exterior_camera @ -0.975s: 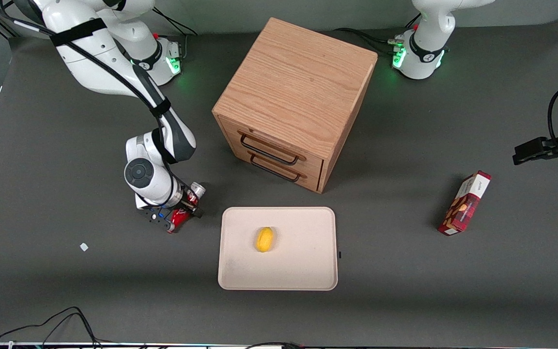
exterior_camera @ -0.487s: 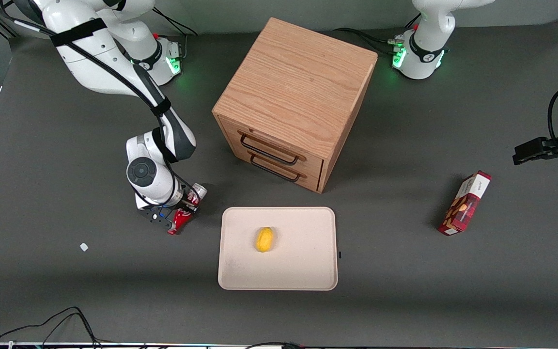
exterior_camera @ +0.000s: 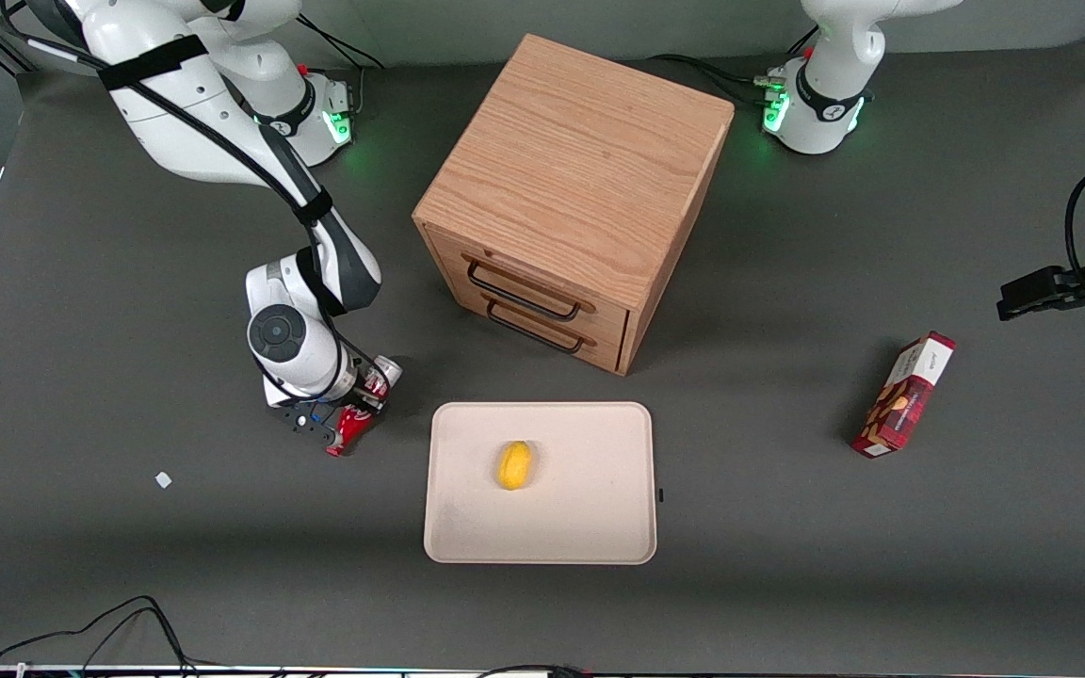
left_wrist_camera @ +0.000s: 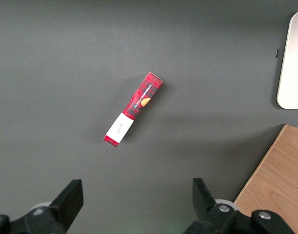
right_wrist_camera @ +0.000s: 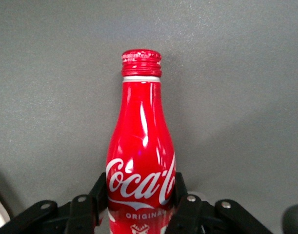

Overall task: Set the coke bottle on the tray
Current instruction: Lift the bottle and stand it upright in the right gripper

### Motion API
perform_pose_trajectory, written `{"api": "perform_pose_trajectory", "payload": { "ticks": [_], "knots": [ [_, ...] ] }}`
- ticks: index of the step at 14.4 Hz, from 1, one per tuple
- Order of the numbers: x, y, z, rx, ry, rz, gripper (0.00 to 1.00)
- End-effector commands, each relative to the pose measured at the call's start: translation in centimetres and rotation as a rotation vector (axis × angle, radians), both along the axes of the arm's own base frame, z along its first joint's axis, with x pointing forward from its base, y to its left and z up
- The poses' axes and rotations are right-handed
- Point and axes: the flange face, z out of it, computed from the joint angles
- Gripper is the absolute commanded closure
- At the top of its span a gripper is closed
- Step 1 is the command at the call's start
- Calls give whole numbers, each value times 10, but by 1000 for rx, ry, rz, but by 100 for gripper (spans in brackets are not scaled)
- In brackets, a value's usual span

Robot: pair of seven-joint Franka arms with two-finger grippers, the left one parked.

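Dark grey matte desk, with the small slim red coke bottle (exterior_camera: 355, 421) lying on it, just beside the flat cream-beige rectangular tray (exterior_camera: 590, 513) but not on it.

The right arm's gripper (exterior_camera: 347, 414) sat low over the bottle, its black jaws pinching the red body at the white script logo. The bottle's long axis ran slantwise, red neck nearer the front camera, silver base toward the wooden drawer cabinet (exterior_camera: 573, 193). A small yellow fruit (exterior_camera: 514, 465) lay mid-tray.
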Motion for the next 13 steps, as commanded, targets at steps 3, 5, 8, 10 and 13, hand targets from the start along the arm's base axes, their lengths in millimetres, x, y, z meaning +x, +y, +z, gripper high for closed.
{"api": "perform_pose_trajectory", "payload": {
  "ticks": [3,5,8,10,13],
  "knots": [
    [-5,-6,53,-20,-19,-18,100],
    [-4,-11,88,-18,-16,-23,100],
    [-3,-13,145,-16,-26,16,100],
    [0,-23,180,-8,-13,3,100],
    [0,-27,243,36,34,22,100]
  ]
}}
